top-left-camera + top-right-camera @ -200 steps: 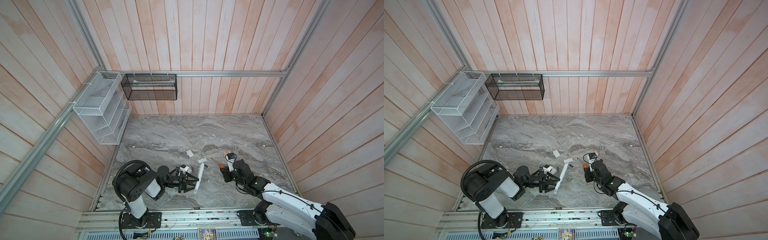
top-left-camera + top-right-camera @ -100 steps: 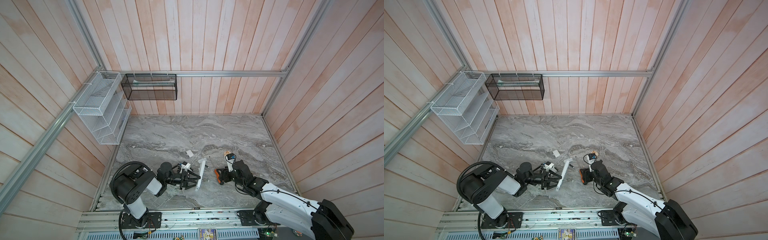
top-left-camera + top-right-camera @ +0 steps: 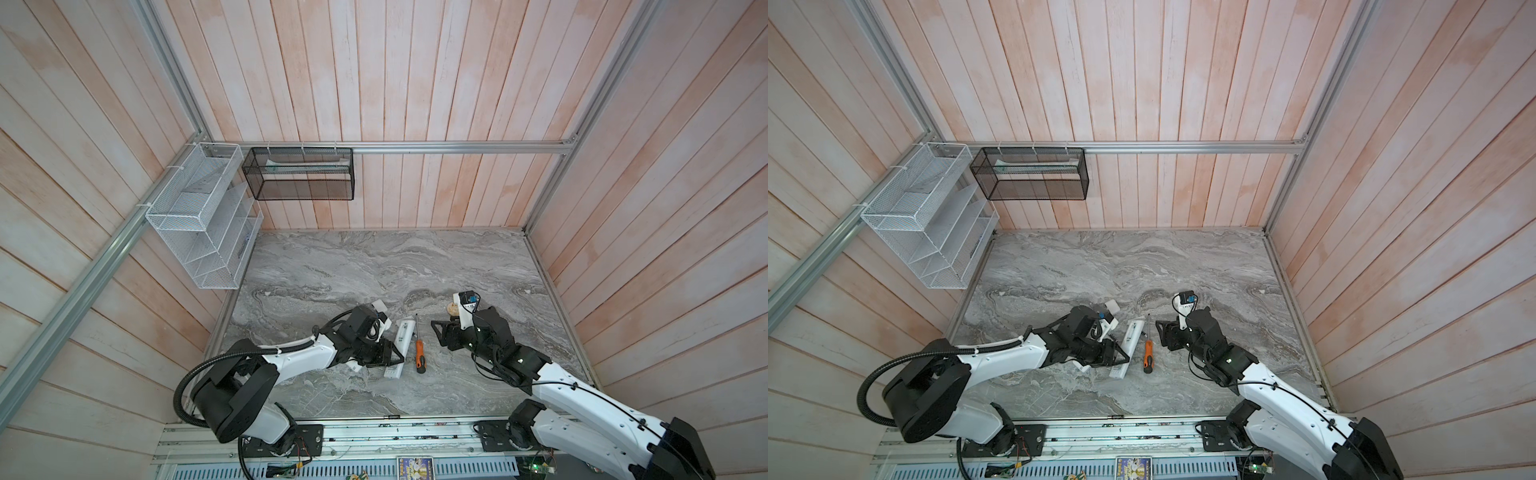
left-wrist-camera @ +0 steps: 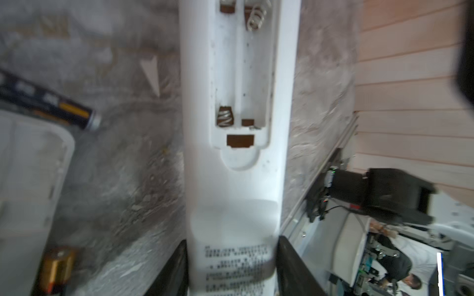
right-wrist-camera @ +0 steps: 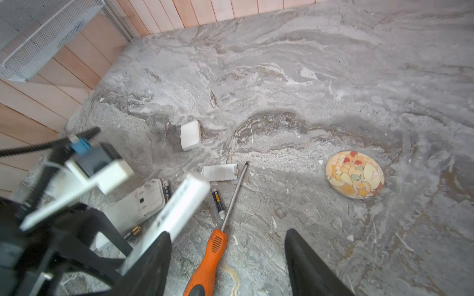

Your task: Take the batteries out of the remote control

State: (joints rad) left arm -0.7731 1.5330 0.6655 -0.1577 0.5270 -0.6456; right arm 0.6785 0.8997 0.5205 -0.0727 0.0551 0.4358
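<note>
Grey marble tabletop (image 3: 374,266) bears dark yellow-marked batteries (image 5: 218,202), already out; left gripper (image 3: 390,359) clamps slim white remote (image 3: 402,338), compartment (image 4: 239,77) bare; right gripper (image 3: 439,334), at three o'clock, gapes empty.

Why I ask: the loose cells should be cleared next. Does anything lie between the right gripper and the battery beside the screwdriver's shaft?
Yes: the screwdriver. It lies between the open right gripper and that battery, its shaft right alongside. The remote held by the left gripper hangs close on the battery's other side.
</note>
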